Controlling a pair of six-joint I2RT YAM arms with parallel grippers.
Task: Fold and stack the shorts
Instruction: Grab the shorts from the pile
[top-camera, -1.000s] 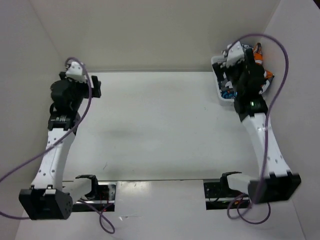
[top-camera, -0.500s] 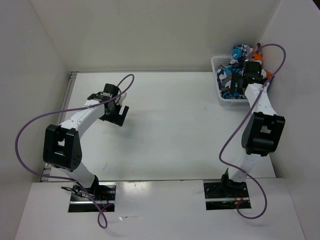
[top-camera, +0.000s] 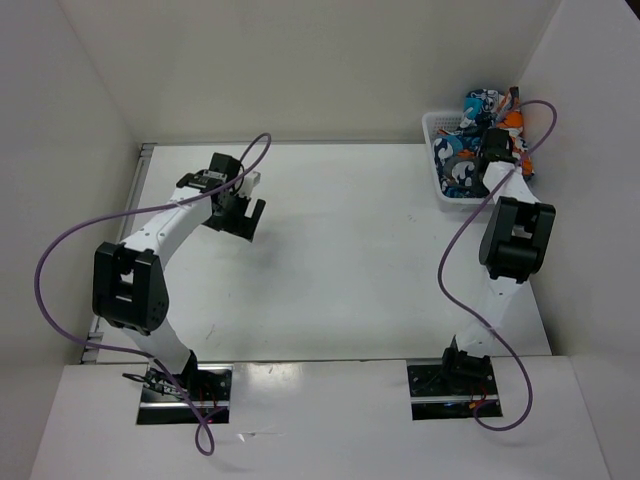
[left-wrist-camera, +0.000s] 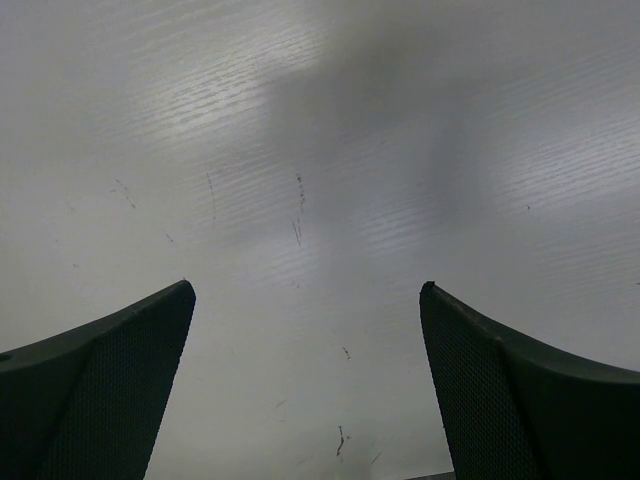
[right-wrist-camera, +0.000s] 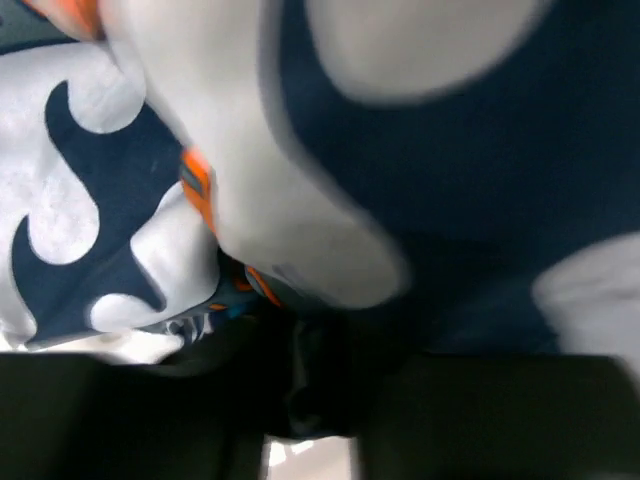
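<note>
The shorts (top-camera: 478, 104) lie crumpled, printed teal-blue, orange, white and black.

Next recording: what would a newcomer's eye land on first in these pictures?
The bright heap of printed shorts crammed into the white basket at the far right corner of the table stands out against the pale scene. The right gripper is down in that heap, fabric filling its wrist view; whether it grips is unclear. The left gripper hangs open over bare table at the far left.
</note>
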